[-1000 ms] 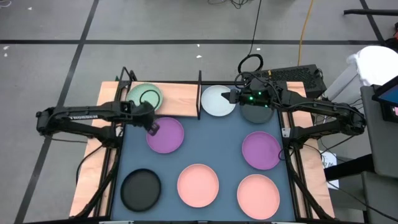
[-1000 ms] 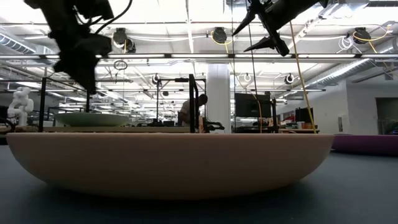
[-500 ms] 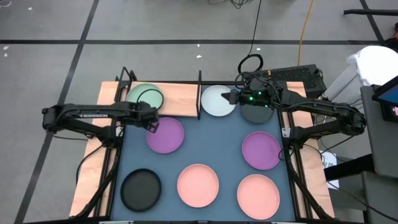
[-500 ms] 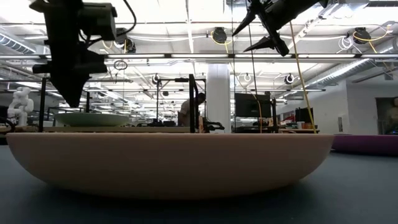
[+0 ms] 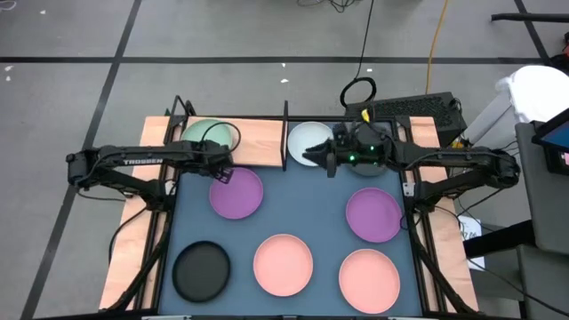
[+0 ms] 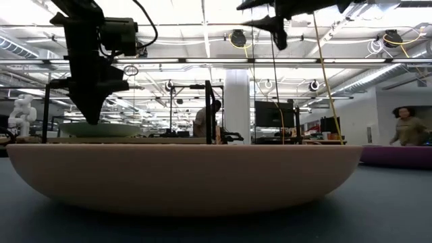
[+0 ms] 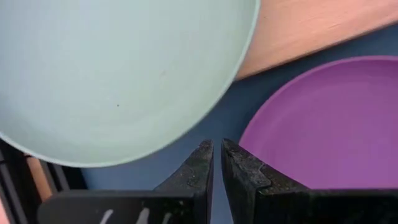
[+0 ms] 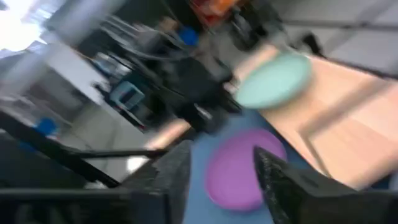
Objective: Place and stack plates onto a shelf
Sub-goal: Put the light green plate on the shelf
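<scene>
Plates lie in two groups. On the shelf (image 5: 258, 138), a smooth light-wood board w/ thin black metal posts (image 5: 285, 133) along the table's 12 o'clock edge, we see the pale green plate (image 5: 206, 132) at 11 o'clock; the whitish plate (image 5: 307, 138) is on the mat at approx. 12. Both are round, shallow and matte, lying flat and well apart.

The rest also sit on the blue-grey mat (image 5: 302, 209), which looks flat and dull. One purple plate (image 5: 236, 194) is at 10 o'clock just beside the shelf edge, the other purple plate (image 5: 373, 214) at 3. Two salmon pink plates are there too, one (image 5: 284, 264) at 6 and one (image 5: 369, 280) at 5, and a black plate (image 5: 201, 271) at 7. None of these overlap.

L tool (image 7: 214, 146) hangs over the mat strip betw. the green plate's rim and the near purple plate. Its dark, rough-faced fingers are clenched to a hairline gap w/ nothing betw. them.

R tool (image 5: 313, 157) hovers at the 6 o'clock rim of the whitish plate, pointing toward 9. In its wrist view the fingers stand apart, released, nothing in them.

In the low view a salmon plate's curved, satin wall fills the foreground. A person (image 6: 406, 127) stands far back in the room.
</scene>
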You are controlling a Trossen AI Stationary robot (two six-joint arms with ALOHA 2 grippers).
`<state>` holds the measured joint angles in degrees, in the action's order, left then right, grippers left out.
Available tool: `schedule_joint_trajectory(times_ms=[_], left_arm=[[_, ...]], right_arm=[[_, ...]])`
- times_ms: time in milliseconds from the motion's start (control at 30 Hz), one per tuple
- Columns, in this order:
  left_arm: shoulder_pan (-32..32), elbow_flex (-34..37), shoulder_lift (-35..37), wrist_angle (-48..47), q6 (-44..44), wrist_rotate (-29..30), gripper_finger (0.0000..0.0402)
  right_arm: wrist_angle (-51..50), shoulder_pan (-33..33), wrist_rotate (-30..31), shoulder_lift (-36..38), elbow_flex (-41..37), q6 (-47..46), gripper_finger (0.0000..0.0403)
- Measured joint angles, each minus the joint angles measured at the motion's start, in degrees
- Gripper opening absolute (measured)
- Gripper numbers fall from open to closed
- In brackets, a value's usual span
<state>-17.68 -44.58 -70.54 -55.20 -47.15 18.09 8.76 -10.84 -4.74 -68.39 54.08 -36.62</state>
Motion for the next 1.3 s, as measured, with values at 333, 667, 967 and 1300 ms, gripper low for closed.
schedule_joint_trajectory(times_ms=[333,667,967,1300], left_arm=[[0.22,-0.04,1.75,-2.04,-1.34,-6.05,0.0037],[0.51,-0.04,2.03,-6.49,-4.48,-5.53,0.0037],[0.85,-0.04,2.05,-10.34,-4.54,-6.69,0.0037],[-6.14,-0.04,0.63,-10.69,4.83,-5.7,0.0037]], right_arm=[[9.02,3.94,0.18,-13.89,-0.6,4.39,0.0013],[18.93,1.17,3.36,-25.68,-0.58,7.45,0.0003],[22.4,-2.88,4.86,-29.84,-0.58,13.85,0.0001],[24.2,-4.46,4.7,-32.51,-0.6,13.99,0.0]])
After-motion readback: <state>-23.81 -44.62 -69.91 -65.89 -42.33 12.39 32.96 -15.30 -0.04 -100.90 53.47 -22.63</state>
